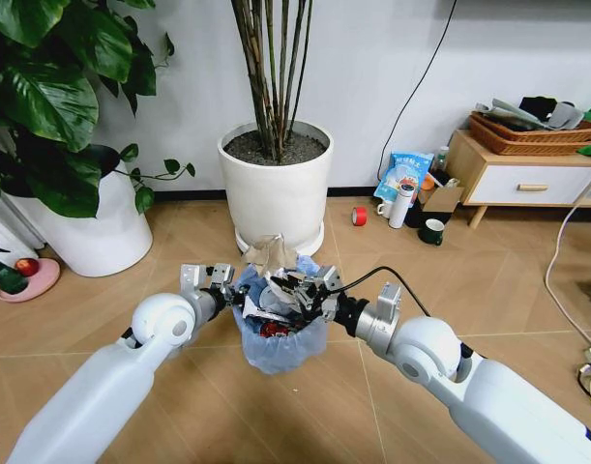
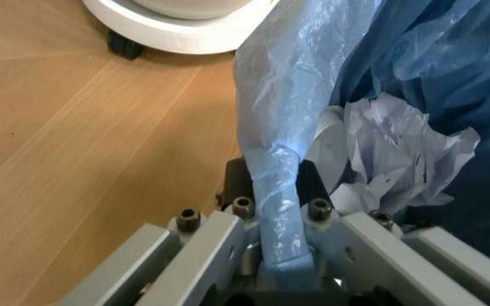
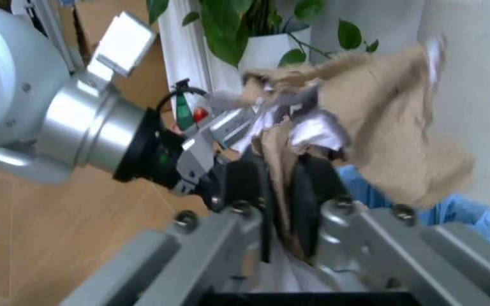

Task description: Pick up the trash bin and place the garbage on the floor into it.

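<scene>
- The trash bin [image 1: 280, 343], lined with a crinkly light-blue bag, is between the two arms, in front of the large white plant pot [image 1: 276, 188]; I cannot tell if its base touches the floor [image 1: 102, 309] or hangs a little above it.
- The left gripper [image 1: 224, 281] is at the bin's left rim. In the left wrist view its fingers [image 2: 243, 185] are closed on the folded edge of the light-blue bag [image 2: 283, 146], so this gripper is pinching the rim.
- Inside the bin, just beside that rim, lies crumpled white paper [image 2: 398, 153]; in the head view a red piece [image 1: 268, 329] also shows among the litter in the bin.
- The right gripper [image 1: 305, 287] is over the open top of the bin, coming in from the right side.
- In the right wrist view its black finger pads [image 3: 309, 191] are pressed on a brownish paper scrap [image 3: 381, 127] (it looks like crumpled brown paper with some white paper in it), and the scrap stands up above the bin's blue rim [image 3: 462, 213].
- In the head view the same brownish scrap [image 1: 269, 253] sticks up over the bin, in front of the white pot.
- A second white pot [image 1: 92, 237] with broad green leaves stands far left, well apart from the bin.
</scene>
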Controlling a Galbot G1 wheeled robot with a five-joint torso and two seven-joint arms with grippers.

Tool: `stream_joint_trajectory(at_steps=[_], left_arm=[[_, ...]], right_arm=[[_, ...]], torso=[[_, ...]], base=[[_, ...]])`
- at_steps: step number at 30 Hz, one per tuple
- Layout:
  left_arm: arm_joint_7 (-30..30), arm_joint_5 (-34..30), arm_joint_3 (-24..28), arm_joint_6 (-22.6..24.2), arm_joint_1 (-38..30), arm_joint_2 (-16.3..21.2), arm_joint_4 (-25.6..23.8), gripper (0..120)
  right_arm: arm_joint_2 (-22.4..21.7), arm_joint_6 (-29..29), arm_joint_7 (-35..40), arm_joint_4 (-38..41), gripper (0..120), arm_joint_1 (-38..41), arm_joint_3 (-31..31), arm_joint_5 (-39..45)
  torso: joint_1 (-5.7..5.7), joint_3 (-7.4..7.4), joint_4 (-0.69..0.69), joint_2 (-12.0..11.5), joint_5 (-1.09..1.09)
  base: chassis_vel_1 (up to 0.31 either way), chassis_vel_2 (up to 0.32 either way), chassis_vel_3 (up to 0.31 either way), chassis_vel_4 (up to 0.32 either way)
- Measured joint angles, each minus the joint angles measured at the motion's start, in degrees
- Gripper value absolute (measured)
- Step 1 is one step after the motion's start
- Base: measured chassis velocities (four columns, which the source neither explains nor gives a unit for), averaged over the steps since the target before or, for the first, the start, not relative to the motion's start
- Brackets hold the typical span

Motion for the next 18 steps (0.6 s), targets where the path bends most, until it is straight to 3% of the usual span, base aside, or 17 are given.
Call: stream_joint_trajectory(at_steps=[18], left_arm=[[0.4,0.2,-0.2,0.0,0.0,0.2,0.2,0]], right_arm=[[1.0,-0.1,0.3,-1.9,77,0.5,0.2,-1.6]], torso=[[0.00,0.00,0.00,0.0,0.00]], base=[[0.000,0.000,0.000,0.000]])
